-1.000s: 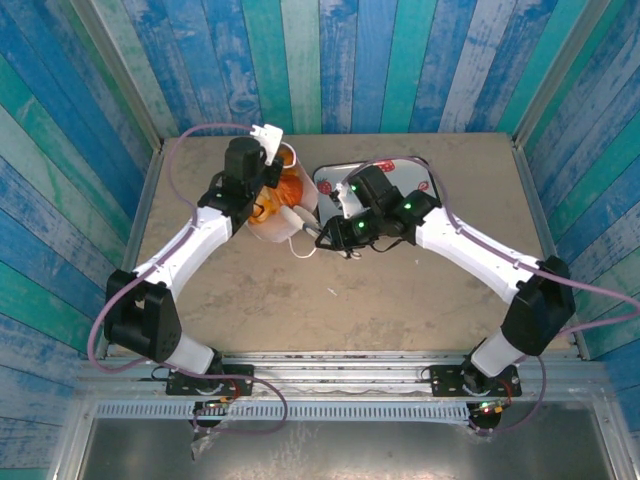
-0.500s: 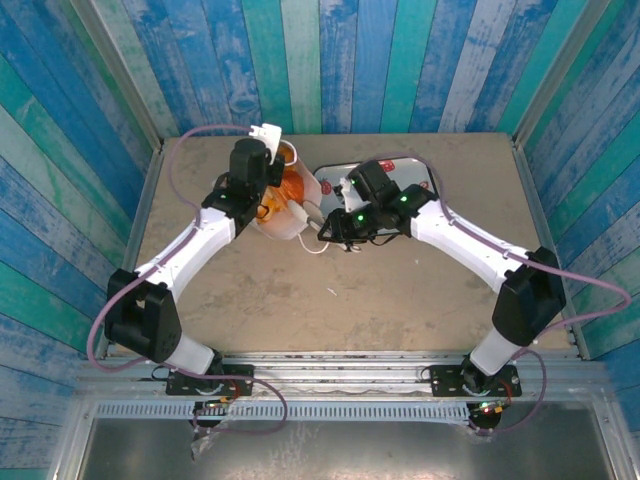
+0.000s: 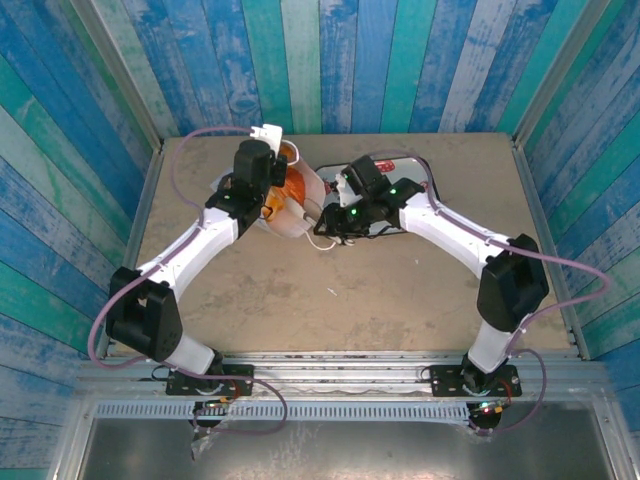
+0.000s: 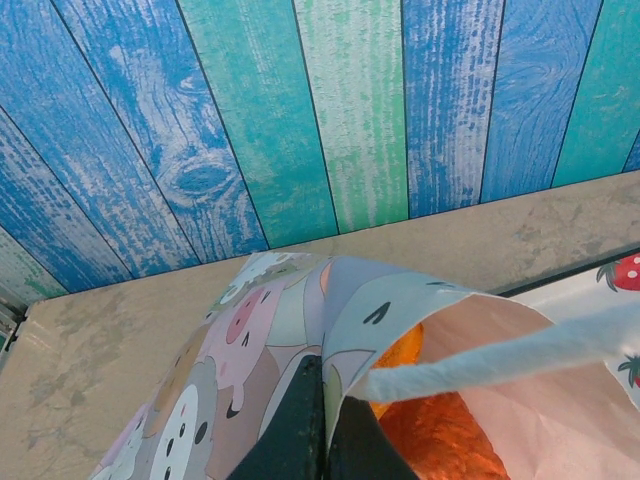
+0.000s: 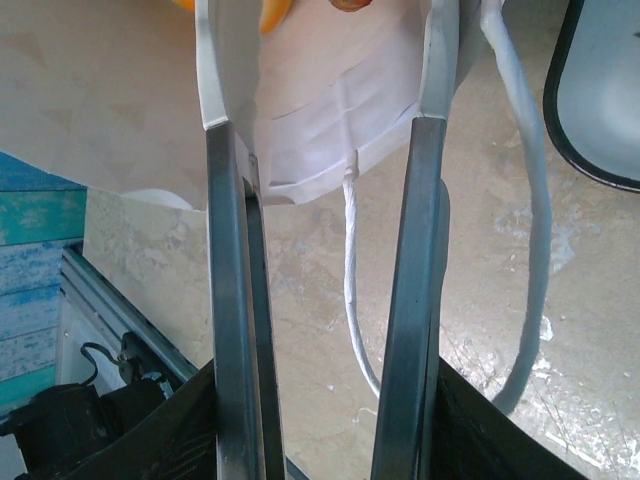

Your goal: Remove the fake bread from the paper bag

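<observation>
Toward the back of the desk point(image 3: 300, 300), the left arm reaches forward, the left hand point(image 4: 324, 400) pinched shut on the paper bag's point(image 4: 250, 340) rim; its wrist camera shows orange bread point(image 4: 430, 440) inside. Beside it the right arm bends inward, the right hand point(image 5: 325, 125) partly open, fingers point(image 5: 228, 300) flanking the bag's white edge, a cord handle point(image 5: 350, 270) between them.

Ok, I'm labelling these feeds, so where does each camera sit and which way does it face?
Top external: above, behind the arms, looking down on the table; both arms show, around the bag.
Left wrist: looks past the left gripper, shut on the bag's rim, at bread and the wall.
Right wrist: looks along the right gripper's spread fingers at bag, handle, tray.
Shared: all show the bag.
</observation>
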Robot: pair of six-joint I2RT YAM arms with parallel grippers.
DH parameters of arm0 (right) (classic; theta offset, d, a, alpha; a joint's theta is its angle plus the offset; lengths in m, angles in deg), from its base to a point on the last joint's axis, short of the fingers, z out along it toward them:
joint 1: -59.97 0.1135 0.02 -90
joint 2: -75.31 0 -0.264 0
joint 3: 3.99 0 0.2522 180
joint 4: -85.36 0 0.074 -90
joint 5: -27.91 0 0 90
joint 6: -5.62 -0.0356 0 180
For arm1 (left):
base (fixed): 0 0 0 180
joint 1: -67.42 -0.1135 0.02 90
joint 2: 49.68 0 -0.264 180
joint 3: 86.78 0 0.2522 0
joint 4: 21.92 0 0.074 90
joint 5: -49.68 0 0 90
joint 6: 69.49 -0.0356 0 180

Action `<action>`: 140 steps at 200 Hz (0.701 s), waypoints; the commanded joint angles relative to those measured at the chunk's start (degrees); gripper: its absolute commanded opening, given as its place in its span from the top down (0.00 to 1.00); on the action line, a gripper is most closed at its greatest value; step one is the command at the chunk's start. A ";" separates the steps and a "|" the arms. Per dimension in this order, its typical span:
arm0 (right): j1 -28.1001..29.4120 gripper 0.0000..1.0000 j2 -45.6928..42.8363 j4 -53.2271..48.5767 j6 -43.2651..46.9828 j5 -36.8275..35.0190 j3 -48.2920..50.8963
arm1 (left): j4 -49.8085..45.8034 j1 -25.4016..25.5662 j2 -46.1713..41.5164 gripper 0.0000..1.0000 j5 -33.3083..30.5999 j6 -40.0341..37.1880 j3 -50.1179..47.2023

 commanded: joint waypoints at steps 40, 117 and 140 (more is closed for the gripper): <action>-1.62 0.49 2.34 2.39 -1.18 1.49 -2.83 | 4.65 0.40 1.12 1.00 -0.02 0.88 1.98; -1.79 0.55 3.86 6.43 -1.77 3.08 -3.55 | 3.85 0.41 0.87 1.00 0.74 0.61 1.88; -1.79 0.63 3.42 6.93 -1.72 2.63 -3.13 | 3.19 0.40 0.75 1.00 -0.24 1.69 1.60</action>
